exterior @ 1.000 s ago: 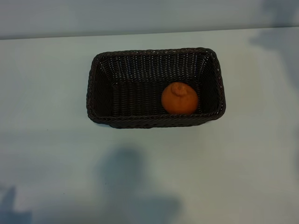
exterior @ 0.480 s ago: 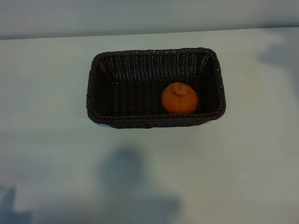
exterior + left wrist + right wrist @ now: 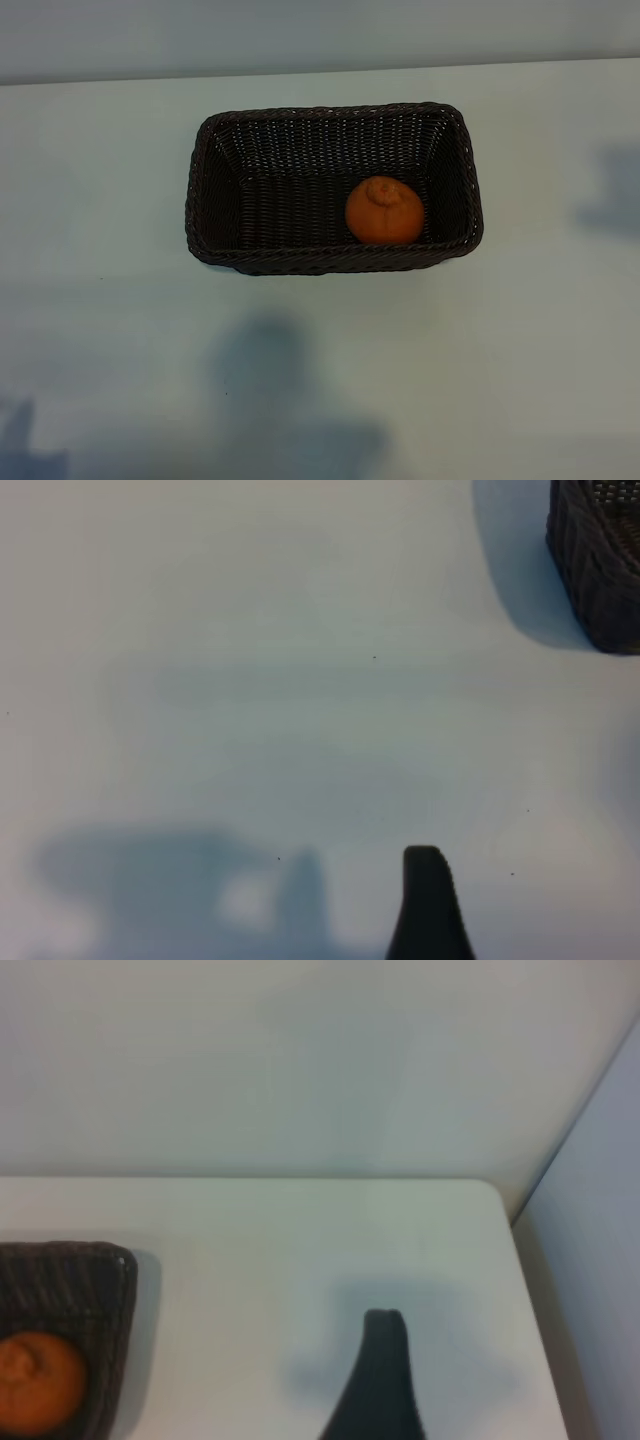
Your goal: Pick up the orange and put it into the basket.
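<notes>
Smooth pale table (image 3: 100, 200); woven wicker basket (image 3: 215, 190) holds knobby round orange (image 3: 384, 211); both grippers' fingers apart, empty

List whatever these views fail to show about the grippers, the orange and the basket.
- Both arms: outside the exterior view.
- Left gripper: one finger shows, rest cut off by the frame edge.
- Right gripper: likewise, one finger.
- Orange underside: hidden inside the basket.
- Basket's near outer wall: foreshortened from above.
</notes>
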